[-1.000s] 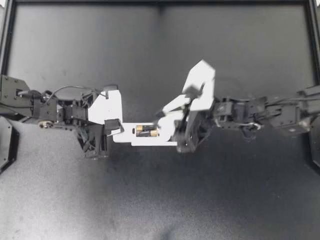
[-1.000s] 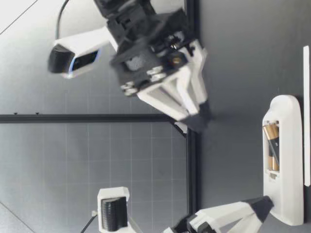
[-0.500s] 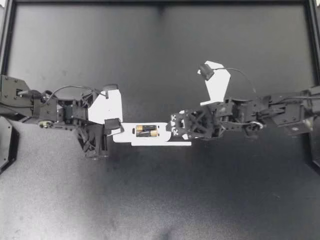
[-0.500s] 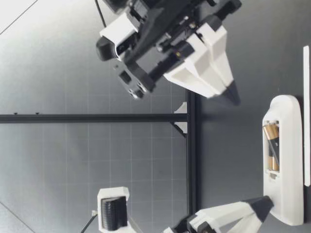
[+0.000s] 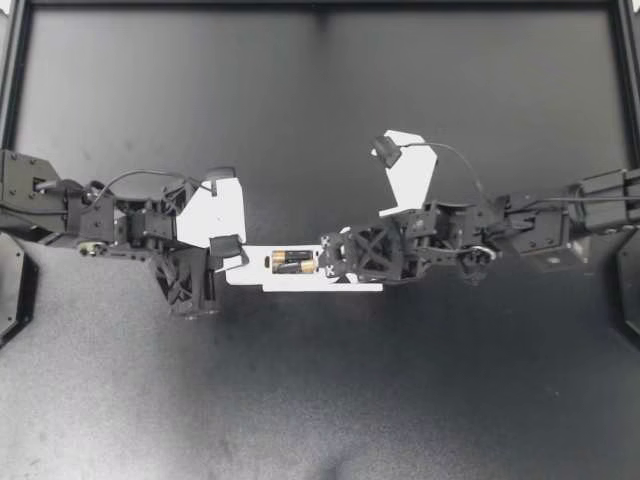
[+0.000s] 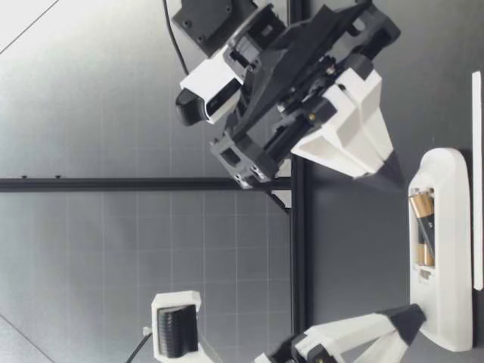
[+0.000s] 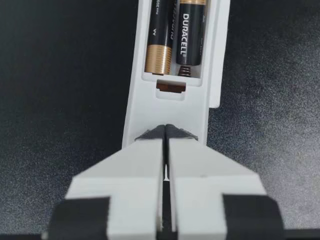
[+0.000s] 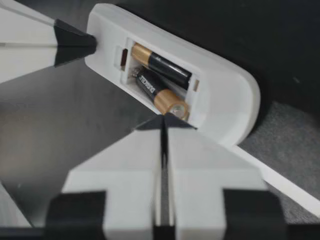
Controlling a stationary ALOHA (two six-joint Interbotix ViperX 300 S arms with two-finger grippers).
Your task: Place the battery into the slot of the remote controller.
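From above: my left gripper (image 5: 228, 252) comes in from the left, its tips on the left end of the remote (image 5: 255, 272), which lies crosswise mid-table (image 5: 320, 400). Two batteries (image 5: 293, 262) lie side by side in the open slot (image 5: 318, 262). My right gripper (image 5: 327, 262) reaches in from the right, tips over the right end of the slot. A thin white strip (image 5: 365, 288) pokes out along the remote's near right side.

Across the table: the remote (image 6: 450, 249) lies flat, slot up, batteries (image 6: 422, 227) showing gold and black. My right gripper (image 6: 389, 168) points down just above the end of the remote; I cannot tell whether it touches. My left gripper (image 6: 408, 321) has its dark tip on the remote's other end. The white strip (image 6: 476, 181) lies flat on the near side of the remote.

Left wrist: my fingers (image 7: 135, 165) are pressed together, tips on the end of the remote (image 7: 145, 115), the batteries (image 7: 175, 35) just ahead.

Right wrist: fingers (image 8: 200, 160) pressed together here too, tips right at the gold end of the closer of the batteries (image 8: 160, 92). Whether that one sits fully down, I can't tell. Past the remote (image 8: 225, 105), my left gripper (image 8: 75, 42) touches its other end. The white strip (image 8: 280, 182) lies beside the remote.
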